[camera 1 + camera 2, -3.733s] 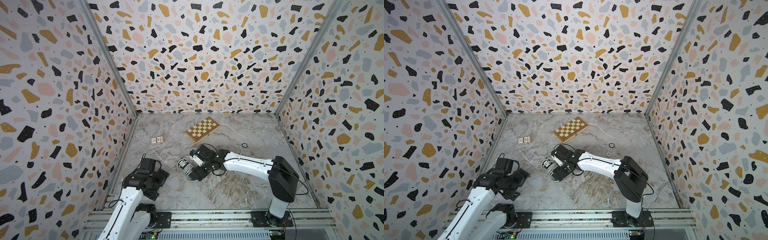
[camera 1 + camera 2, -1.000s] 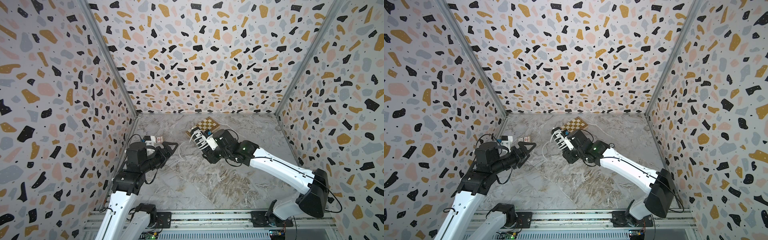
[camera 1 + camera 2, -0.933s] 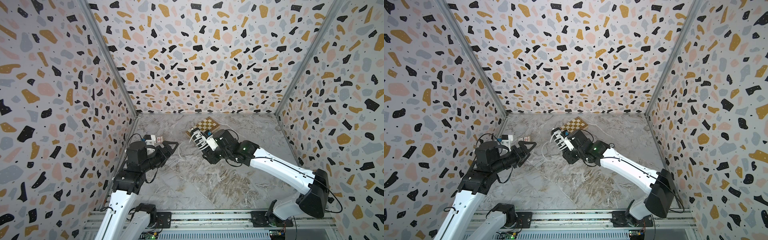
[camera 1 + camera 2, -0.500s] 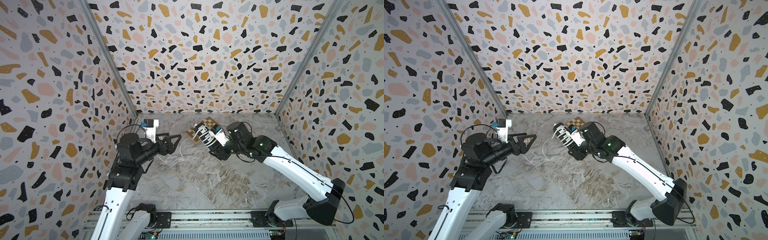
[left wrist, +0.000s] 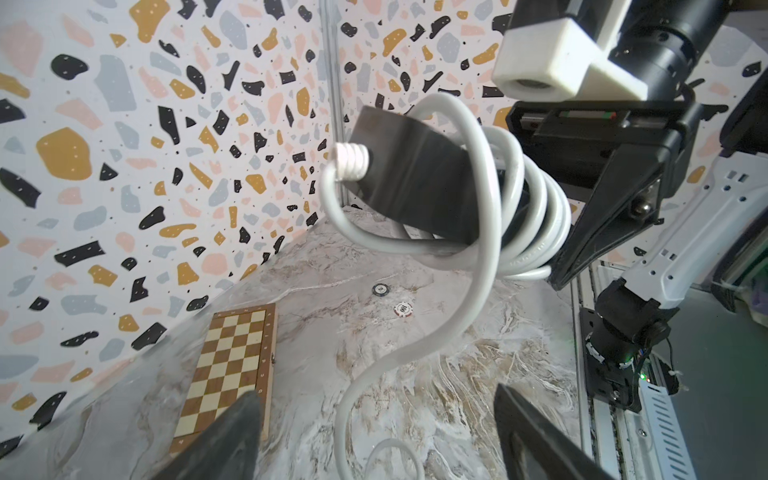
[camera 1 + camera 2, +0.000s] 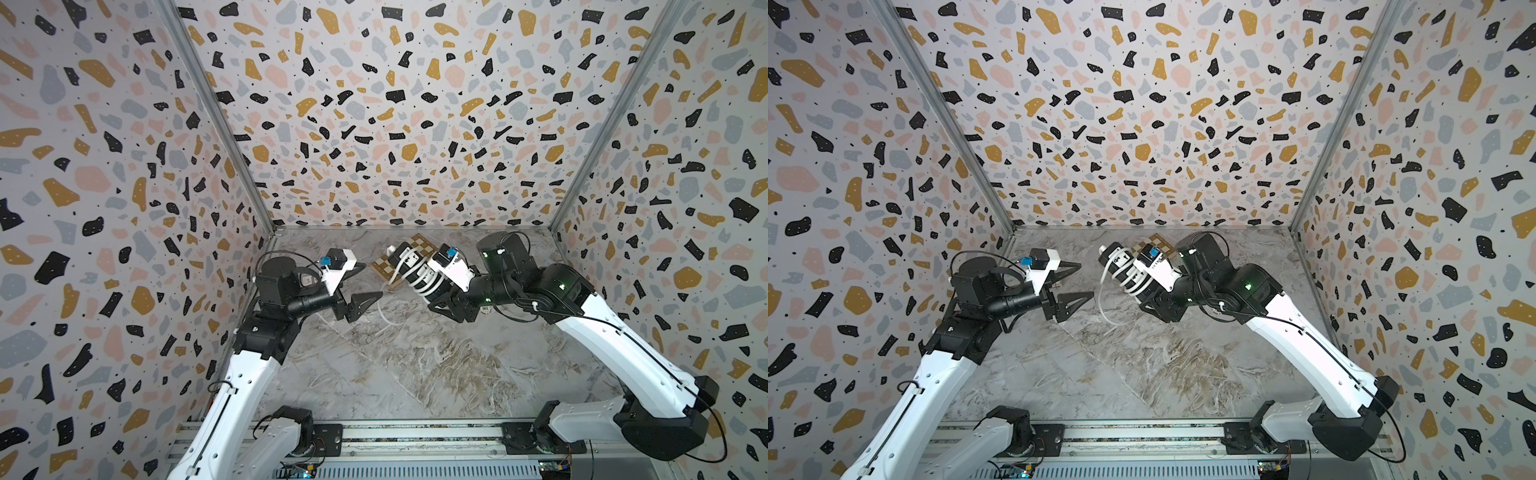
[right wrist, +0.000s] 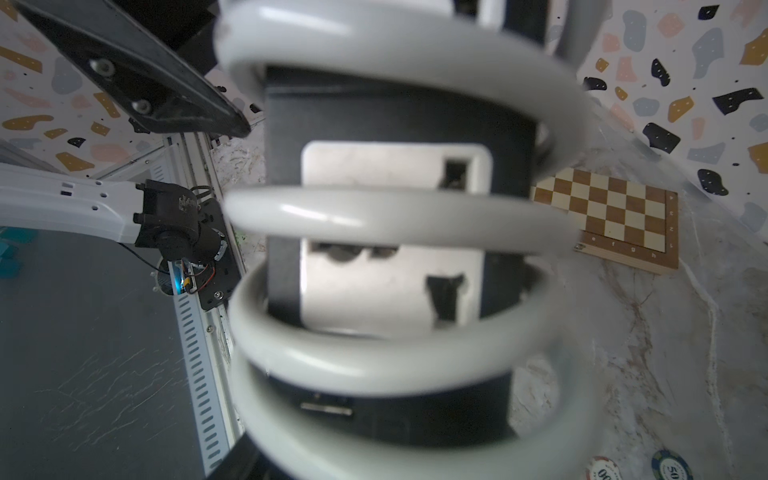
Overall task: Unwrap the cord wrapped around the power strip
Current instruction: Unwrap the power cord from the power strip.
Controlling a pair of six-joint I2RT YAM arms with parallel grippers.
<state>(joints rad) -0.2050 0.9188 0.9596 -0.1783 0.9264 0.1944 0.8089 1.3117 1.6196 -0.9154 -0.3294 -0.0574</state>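
We see the right gripper [image 6: 436,287] now holding the strip [image 5: 411,187] lifted clear of the table, fingers pinching one end. The cord [image 5: 484,266] is still coiled around it, its tail trailing toward six o'clock. The left gripper [image 6: 370,280], fingers spread, has risen to the strip's nine o'clock. We judge unwinding can begin.

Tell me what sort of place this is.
Probably a robot test cell in a lab. Terrazzo-print walls close in three sides. A left arm and a right arm stand on a metal rail at the front. A chessboard and poker chips lie on the marble-look tabletop.
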